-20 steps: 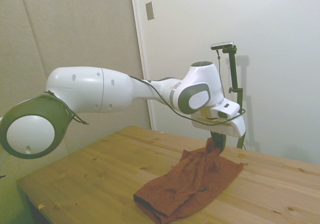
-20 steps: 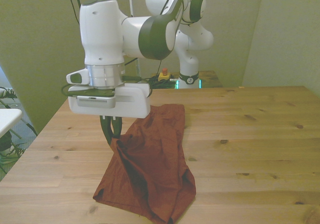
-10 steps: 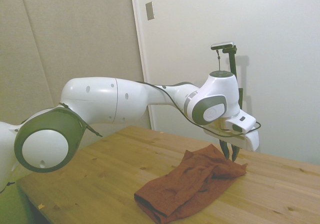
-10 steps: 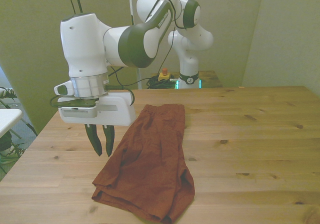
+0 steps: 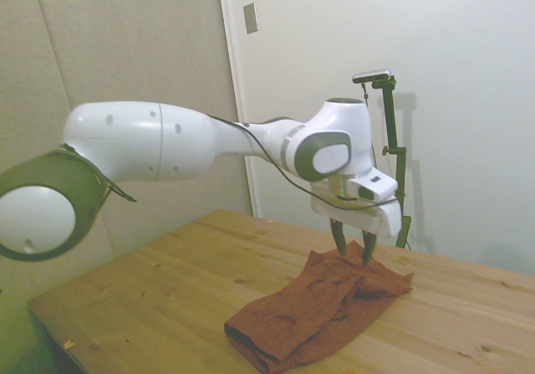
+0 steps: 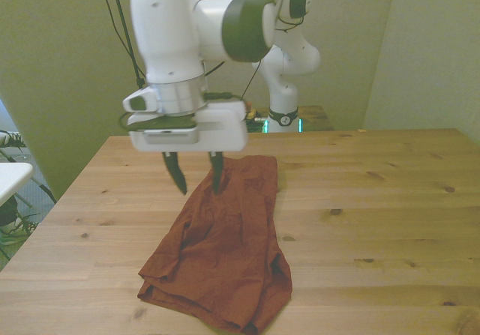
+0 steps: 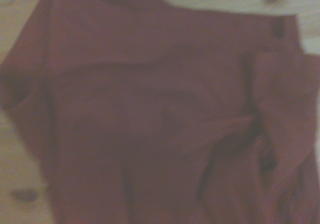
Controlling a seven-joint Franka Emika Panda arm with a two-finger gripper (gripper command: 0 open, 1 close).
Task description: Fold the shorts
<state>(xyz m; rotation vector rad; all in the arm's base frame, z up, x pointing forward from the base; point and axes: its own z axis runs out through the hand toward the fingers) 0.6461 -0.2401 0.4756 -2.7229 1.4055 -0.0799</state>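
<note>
One pair of shorts (image 6: 221,252) lay rumpled on the desk (image 6: 390,200). One claw (image 6: 196,176) hung released, empty, above them. Only the wrist view showed their creases (image 7: 235,129) closely.

Wooden table (image 6: 375,200); wall plate (image 5: 251,17) on wall behind.

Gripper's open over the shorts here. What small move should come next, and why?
Probably lift the gripper away from the shorts. Its jaws are open and empty above the rumpled cloth, which lies folded and loose on the table, so no fresh pinch is needed.
</note>
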